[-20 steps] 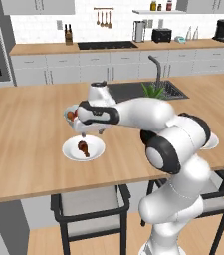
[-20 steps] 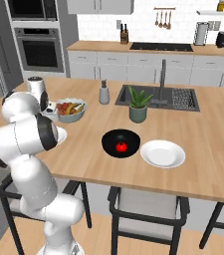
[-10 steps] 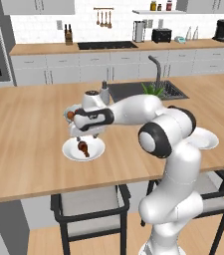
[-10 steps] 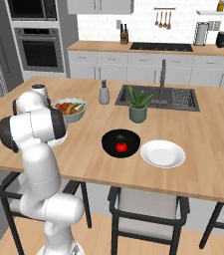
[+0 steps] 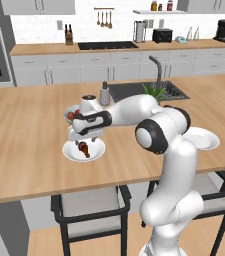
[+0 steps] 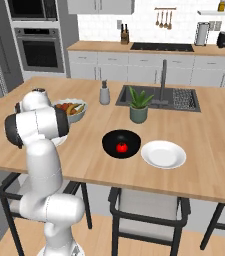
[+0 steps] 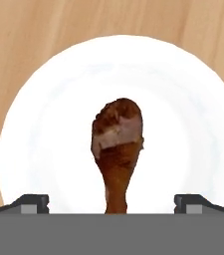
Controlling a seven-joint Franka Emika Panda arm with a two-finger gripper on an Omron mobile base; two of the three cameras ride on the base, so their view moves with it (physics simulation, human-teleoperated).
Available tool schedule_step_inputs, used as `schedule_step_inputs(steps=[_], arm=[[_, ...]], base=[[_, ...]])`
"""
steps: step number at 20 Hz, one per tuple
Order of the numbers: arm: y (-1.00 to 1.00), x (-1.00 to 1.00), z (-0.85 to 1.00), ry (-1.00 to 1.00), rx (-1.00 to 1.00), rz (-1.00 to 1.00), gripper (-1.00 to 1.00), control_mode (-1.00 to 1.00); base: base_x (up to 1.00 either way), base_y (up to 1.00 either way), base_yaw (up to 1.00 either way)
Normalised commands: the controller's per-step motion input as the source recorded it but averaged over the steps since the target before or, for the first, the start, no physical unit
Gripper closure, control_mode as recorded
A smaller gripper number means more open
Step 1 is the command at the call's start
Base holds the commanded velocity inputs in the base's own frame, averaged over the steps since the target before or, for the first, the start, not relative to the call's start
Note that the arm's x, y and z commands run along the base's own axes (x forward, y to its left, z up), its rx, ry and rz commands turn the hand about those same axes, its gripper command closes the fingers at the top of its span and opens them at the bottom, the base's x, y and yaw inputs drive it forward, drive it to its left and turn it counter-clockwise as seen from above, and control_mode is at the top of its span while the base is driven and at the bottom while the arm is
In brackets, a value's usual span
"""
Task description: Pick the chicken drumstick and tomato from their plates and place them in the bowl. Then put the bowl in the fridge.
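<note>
So the claw (image 7: 111, 201) is hanging right above the drumstick (image 7: 117, 149), fingers spread wide with nothing between them. In the hand view the two tips (image 7: 30, 203) sit far out on either side of the thin bone end, not touching it. The drumstick lies on its white plate (image 7: 49, 124), roughly in the middle, meaty end pointing away from the claw.

From the left base view the arm reaches out over the wooden worktop (image 5: 24, 130) and the claw (image 5: 82, 137) sits just over that plate (image 5: 96, 152), drumstick (image 5: 83, 148) under it.

The tomato (image 6: 120, 147) is already in the black bowl (image 6: 109, 145), which sits on the worktop in front of the potted plant (image 6: 139, 104). The other plate (image 6: 163, 154) is just beside the bowl, bare. There's also a fruit bowl (image 6: 73, 107) next to the arm, and a soap bottle (image 6: 104, 93) near the sink (image 6: 179, 99)
</note>
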Motion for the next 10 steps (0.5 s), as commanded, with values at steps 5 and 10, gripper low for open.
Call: schedule_step_inputs(steps=[5,10], arm=[[0.00,0.01,-0.32,0.00,0.00,-0.01,-1.00,-1.00],[0.00,0.13,-0.32,0.00,0.00,-0.02,-1.00,-1.00]], base=[[0.00,0.00,0.00],[0.00,0.00,0.00]])
